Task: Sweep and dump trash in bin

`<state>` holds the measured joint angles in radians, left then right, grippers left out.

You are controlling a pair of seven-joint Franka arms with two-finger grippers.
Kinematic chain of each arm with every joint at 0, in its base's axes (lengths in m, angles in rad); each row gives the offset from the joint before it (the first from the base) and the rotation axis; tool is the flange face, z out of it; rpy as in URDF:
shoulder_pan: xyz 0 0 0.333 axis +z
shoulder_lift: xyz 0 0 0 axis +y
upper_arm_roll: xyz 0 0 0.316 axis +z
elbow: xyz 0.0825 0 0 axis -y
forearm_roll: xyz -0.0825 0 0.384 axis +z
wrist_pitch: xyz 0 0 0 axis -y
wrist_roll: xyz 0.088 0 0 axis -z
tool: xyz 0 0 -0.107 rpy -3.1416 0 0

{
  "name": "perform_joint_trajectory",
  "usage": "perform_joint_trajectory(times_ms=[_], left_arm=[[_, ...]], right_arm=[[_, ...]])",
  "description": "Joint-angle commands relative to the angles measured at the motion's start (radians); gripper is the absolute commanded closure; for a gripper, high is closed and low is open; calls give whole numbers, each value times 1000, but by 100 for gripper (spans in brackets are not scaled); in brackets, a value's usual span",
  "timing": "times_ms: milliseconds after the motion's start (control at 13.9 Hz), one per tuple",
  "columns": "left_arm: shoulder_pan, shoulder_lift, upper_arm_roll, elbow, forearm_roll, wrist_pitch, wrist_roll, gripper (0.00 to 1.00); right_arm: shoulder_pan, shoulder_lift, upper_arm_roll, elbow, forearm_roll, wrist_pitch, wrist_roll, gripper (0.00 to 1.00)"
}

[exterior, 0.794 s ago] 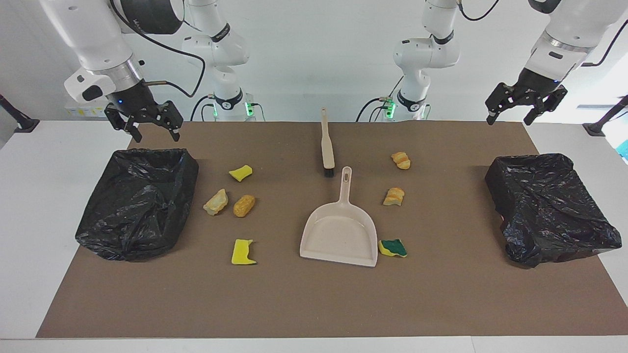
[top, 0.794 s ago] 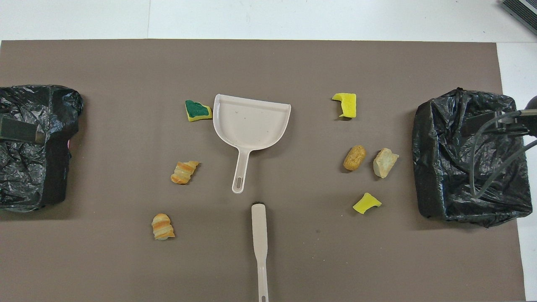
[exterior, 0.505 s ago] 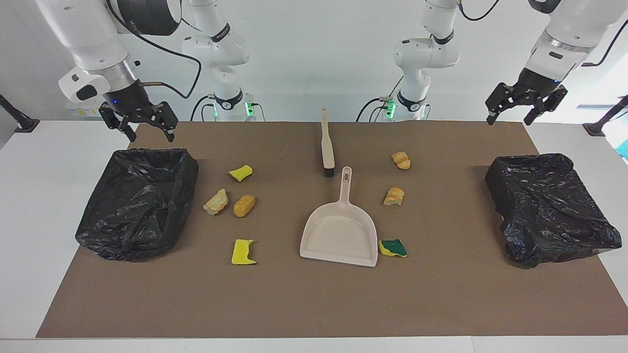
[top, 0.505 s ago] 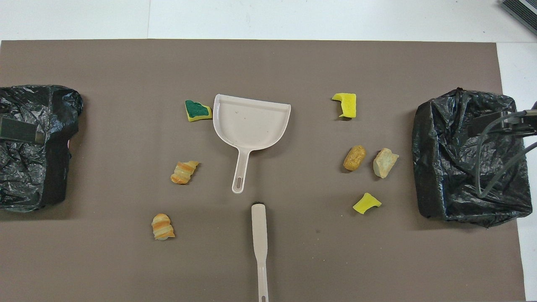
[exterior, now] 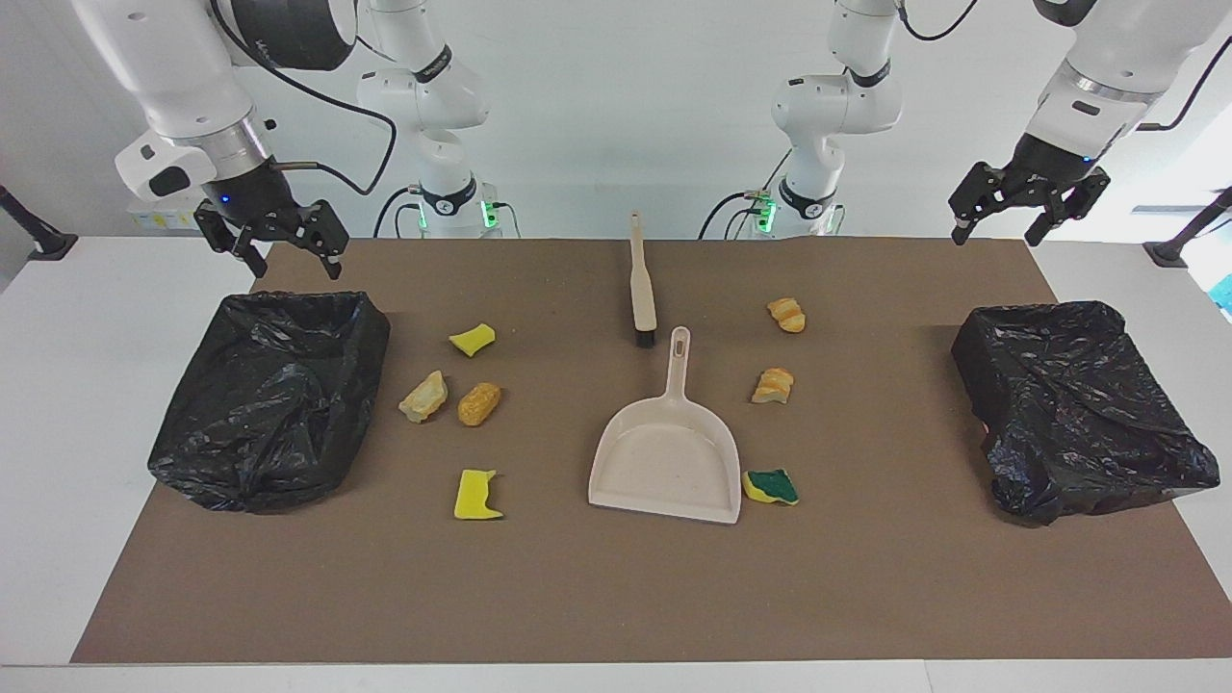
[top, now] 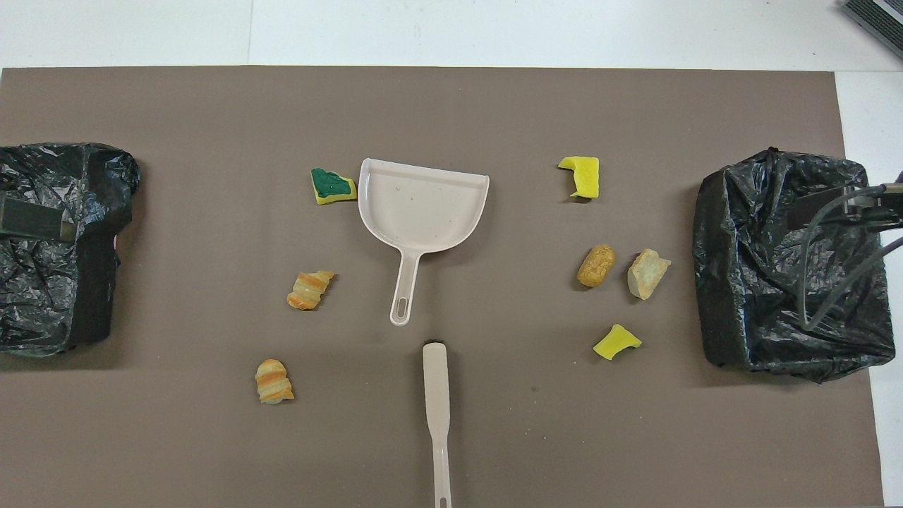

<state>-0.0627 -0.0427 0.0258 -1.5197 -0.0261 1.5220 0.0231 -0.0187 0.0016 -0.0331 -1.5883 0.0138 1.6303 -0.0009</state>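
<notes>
Two bins lined with black bags stand at the ends of the brown mat (exterior: pixel 616 597), and only one is partly cut off in the overhead view: the bin at the left arm's end (top: pixel 49 247) runs off the frame edge, and the bin at the right arm's end (exterior: pixel 274 395) is crossed there by a grey cable. What lies inside either bag cannot be made out among the black folds. The brush (exterior: pixel 641 289) shows only a dark tuft at its bristle end, and its handle tip runs off the bottom of the overhead view.

Both grippers appear at the edges of the overhead view. In the facing view the right gripper (exterior: pixel 270 248) hangs in the air over the mat's edge, above the robot-side rim of its bin, fingers spread apart and holding nothing. The left gripper (exterior: pixel 1026 207) hangs high over the mat's corner at its own end, pointing down, its fingers likewise spread and empty.

The trash lies on the mat in two groups beside the dustpan (exterior: pixel 666 462). Toward the right arm's end are a yellow wedge (exterior: pixel 473 339), a pale lump (exterior: pixel 423 397), a tan lump (exterior: pixel 479 403) and a notched yellow sponge (exterior: pixel 476 495). Toward the left arm's end are two striped bread-like lumps (exterior: pixel 787 315) (exterior: pixel 774 385), and a yellow-and-green sponge (exterior: pixel 771 487) touching the dustpan's corner.
</notes>
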Motion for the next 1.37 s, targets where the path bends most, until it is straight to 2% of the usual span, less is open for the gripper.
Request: perform_joint_trajectory(times_ms=[0,1083,1299], left_arm=[[-11,-5,9,7,-3,0,11,0],[-12,-9,10,3,0,-20,5,0],[-19,-32,-1,-33,-3,-19,-3,0]], right_arm=[[8,-8,7,-10,-12,6,28,0],[109,1,9,-19,-11,19,76,0],[141,15,9,-18,-11,19,117,0]])
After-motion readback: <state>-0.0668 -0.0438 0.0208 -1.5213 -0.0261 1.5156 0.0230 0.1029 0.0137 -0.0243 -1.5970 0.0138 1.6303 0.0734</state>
